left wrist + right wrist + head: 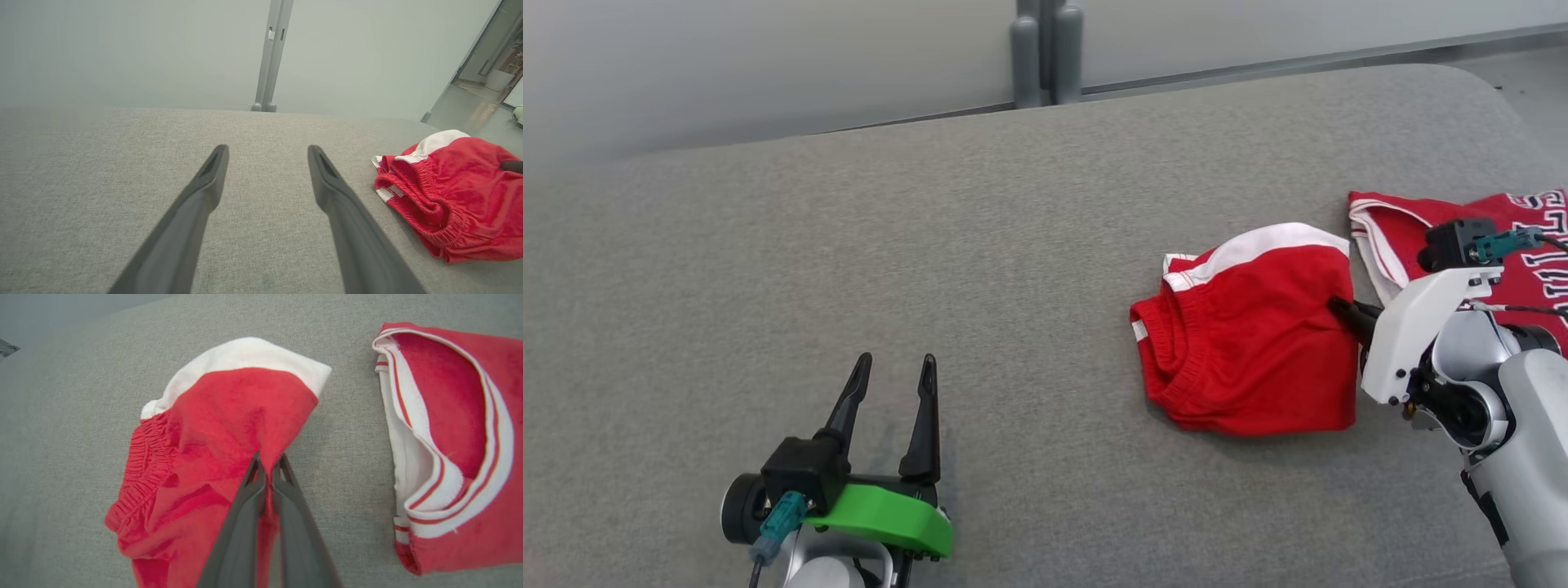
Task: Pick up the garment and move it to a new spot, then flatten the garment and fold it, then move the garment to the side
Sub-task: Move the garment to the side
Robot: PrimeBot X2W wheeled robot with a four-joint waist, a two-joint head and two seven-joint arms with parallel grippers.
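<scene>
Spreading across the scene, the grey fabric-covered counter [931, 245] carried the red shorts [1250, 351] on its right side, bunched with the elastic waistband facing left, just beside a second red jersey [1388, 237] at the far right. The right end effector [267, 463] was pinching a fold at the shorts' right edge, while the left end effector [894, 363] sat spread and empty, well apart to the left. A good lift, I judged, needed a firm pinch and a straight rise clear of the jersey before carrying leftward onto bare counter.
</scene>
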